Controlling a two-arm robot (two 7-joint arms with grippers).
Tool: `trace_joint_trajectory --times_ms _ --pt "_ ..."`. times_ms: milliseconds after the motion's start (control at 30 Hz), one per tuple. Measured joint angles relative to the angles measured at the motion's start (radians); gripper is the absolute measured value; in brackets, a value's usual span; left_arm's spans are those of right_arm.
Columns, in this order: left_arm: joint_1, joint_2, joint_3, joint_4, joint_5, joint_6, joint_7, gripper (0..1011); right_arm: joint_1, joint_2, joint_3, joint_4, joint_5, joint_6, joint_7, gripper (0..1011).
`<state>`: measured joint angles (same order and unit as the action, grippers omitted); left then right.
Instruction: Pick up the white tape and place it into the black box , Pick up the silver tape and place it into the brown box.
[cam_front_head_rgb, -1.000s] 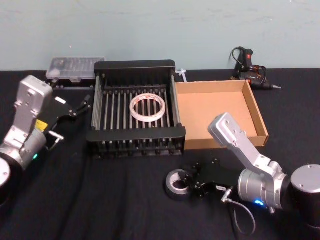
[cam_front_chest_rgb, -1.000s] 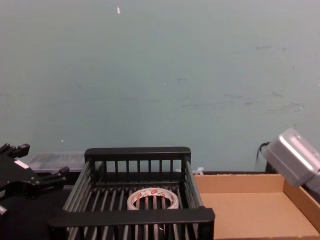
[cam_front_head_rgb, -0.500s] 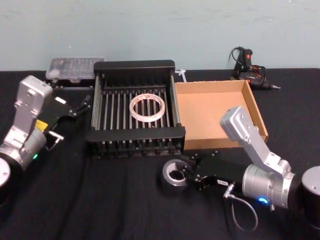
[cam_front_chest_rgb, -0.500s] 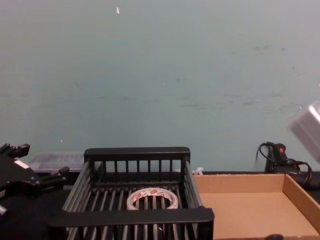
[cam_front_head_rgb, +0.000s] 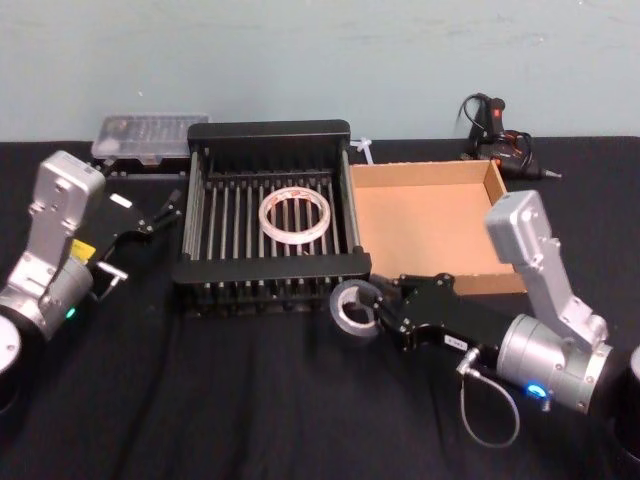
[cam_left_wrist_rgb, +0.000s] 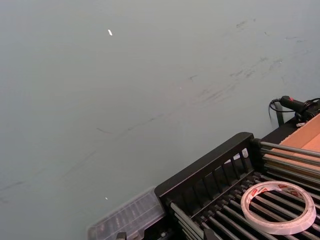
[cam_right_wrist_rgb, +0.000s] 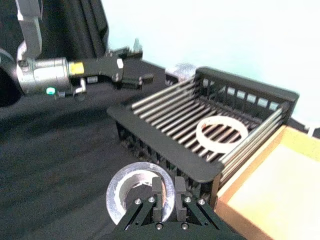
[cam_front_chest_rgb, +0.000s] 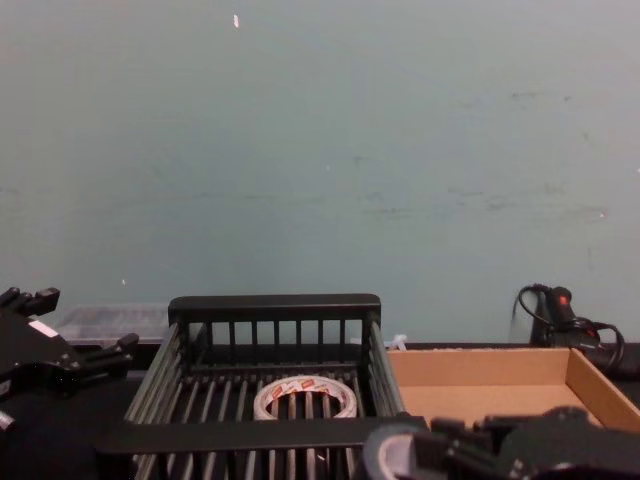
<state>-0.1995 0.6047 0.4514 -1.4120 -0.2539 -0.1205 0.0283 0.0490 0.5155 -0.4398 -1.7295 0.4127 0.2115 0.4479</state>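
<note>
Silver tape lifted off the table since earlier, clamped through its wall by the right gripper, held before the black box front rim, brown box just beyond, white tape lying in the black box, left gripper parked with fingers apart beside it.

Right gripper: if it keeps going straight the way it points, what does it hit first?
Probably the black box: the right gripper, shut on the silver tape, points at its near front wall. Height is unclear, so it may pass over the rim.
</note>
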Motion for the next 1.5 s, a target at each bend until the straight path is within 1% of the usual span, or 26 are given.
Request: trace_joint_trajectory --times_ms 267,433,600,933,1233,1400,1500 --pt "0.000 0.000 0.000 0.000 0.000 0.000 0.000 1001 -0.021 -0.002 0.026 -0.012 0.043 -0.068 -0.005 157" --pt "0.000 0.000 0.000 0.000 0.000 0.000 0.000 1001 -0.029 -0.001 0.035 -0.017 0.062 -0.094 -0.006 157" --pt "0.000 0.000 0.000 0.000 0.000 0.000 0.000 1001 -0.031 -0.003 0.042 -0.017 0.071 -0.102 -0.017 157" --pt "0.000 0.000 0.000 0.000 0.000 0.000 0.000 1002 -0.013 -0.020 0.064 0.003 0.093 -0.091 -0.054 157" --pt "0.000 0.000 0.000 0.000 0.000 0.000 0.000 1002 0.010 -0.040 0.090 0.031 0.095 -0.084 -0.096 157" --pt "0.000 0.000 0.000 0.000 0.000 0.000 0.000 1001 0.024 -0.050 0.102 0.045 0.099 -0.048 -0.124 157" --pt "0.000 0.000 0.000 0.000 0.000 0.000 0.000 1001 0.037 -0.058 0.108 0.059 0.099 -0.018 -0.147 157"
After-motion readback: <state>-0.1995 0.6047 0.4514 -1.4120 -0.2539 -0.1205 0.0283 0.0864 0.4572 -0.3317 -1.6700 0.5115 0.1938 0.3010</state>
